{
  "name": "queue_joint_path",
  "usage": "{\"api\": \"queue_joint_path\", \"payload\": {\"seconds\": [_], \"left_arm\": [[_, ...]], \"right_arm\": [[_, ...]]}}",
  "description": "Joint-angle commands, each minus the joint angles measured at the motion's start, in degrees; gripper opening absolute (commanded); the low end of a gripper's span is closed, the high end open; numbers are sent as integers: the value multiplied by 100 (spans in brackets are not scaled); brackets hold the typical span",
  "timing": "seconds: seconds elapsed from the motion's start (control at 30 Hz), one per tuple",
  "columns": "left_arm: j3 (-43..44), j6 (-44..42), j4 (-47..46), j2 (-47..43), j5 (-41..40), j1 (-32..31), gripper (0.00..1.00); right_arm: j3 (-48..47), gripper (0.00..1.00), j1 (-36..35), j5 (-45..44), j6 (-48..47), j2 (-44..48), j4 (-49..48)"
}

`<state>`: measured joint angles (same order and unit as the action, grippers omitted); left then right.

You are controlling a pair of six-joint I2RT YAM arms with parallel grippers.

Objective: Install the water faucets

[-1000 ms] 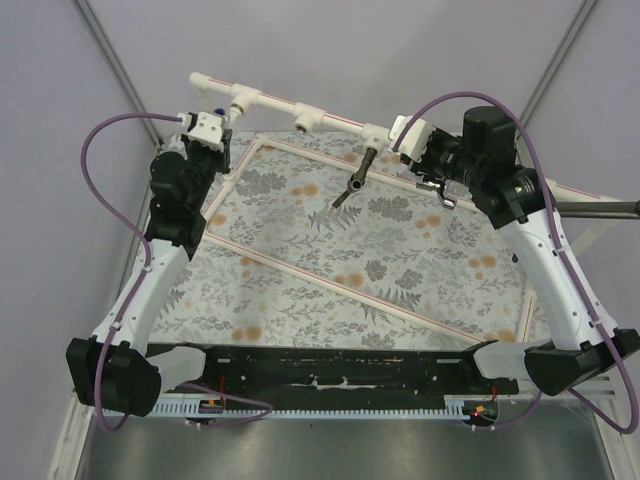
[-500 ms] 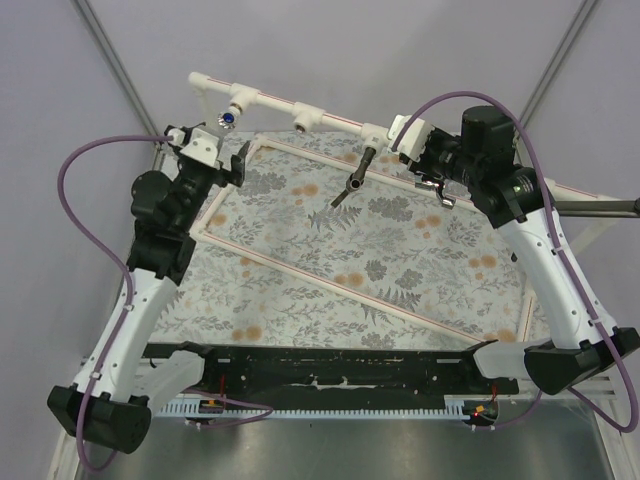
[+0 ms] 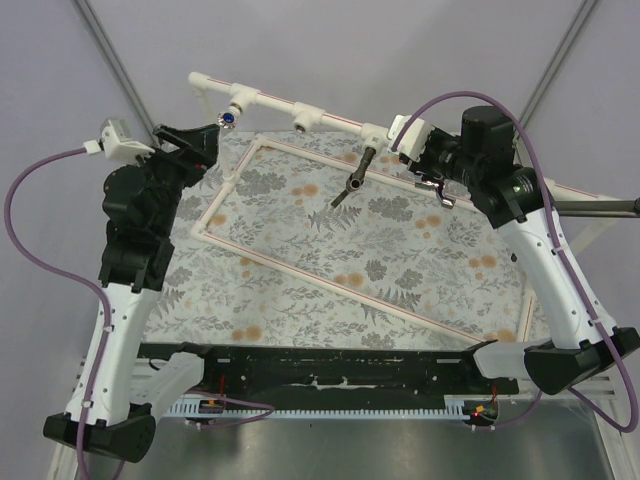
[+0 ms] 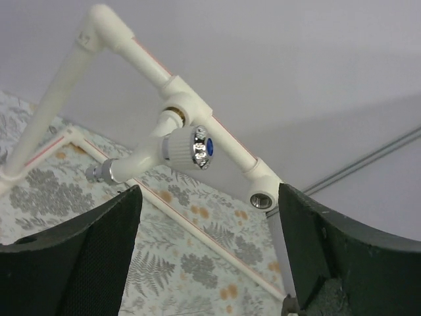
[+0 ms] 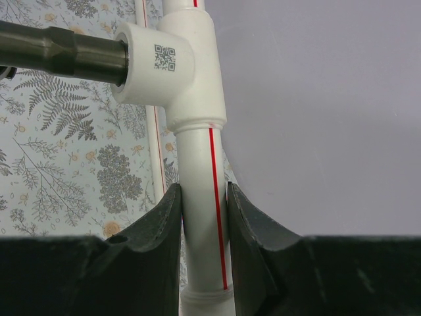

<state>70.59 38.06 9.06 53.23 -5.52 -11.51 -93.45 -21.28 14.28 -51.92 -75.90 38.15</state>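
A white elbow-shaped faucet (image 4: pixel 141 157) with a chrome, blue-capped knob (image 4: pixel 196 146) sits in the left tee (image 4: pixel 179 105) of the raised white pipe (image 3: pixel 270 100). My left gripper (image 4: pixel 209 197) is open and empty just short of the faucet (image 3: pixel 228 118), with its fingers (image 3: pixel 205 135) apart from it. The middle tee (image 4: pixel 263 196) shows an empty threaded socket. A dark metal faucet with a lever (image 3: pixel 352 182) hangs from the right tee (image 5: pixel 161 66). My right gripper (image 5: pixel 204 197) is shut on the red-striped pipe (image 5: pixel 200 164) just beside that tee (image 3: pixel 374 133).
A floral cloth (image 3: pixel 340 250) covers the table, with thin white pipes (image 3: pixel 330 285) of the frame lying across it. Grey walls stand close behind the raised pipe. A black rail (image 3: pixel 330 365) runs along the near edge. Purple cables (image 3: pixel 30 200) loop off both arms.
My left gripper opened, let go of the white faucet and drew back to the left, its wrist turned. The right arm and its hold on the pipe have not moved.
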Motion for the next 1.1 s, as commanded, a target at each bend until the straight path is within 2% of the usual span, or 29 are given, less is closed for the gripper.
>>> {"api": "queue_joint_path", "payload": {"seconds": [0.0, 0.27, 0.47, 0.8, 1.07], "left_arm": [[113, 2421, 623, 3, -30, 350, 86], [-326, 4322, 308, 196, 419, 623, 85], [-431, 5087, -35, 547, 526, 650, 85], [-590, 5607, -562, 881, 139, 641, 85], [-660, 5756, -871, 1347, 253, 641, 82]], "right_arm": [[362, 0, -61, 4, 270, -250, 703], [433, 0, -69, 4, 279, -145, 632], [477, 0, -69, -40, 279, -101, 606], [503, 0, -69, -110, 261, -48, 597], [512, 0, -69, -136, 253, -74, 588]]}}
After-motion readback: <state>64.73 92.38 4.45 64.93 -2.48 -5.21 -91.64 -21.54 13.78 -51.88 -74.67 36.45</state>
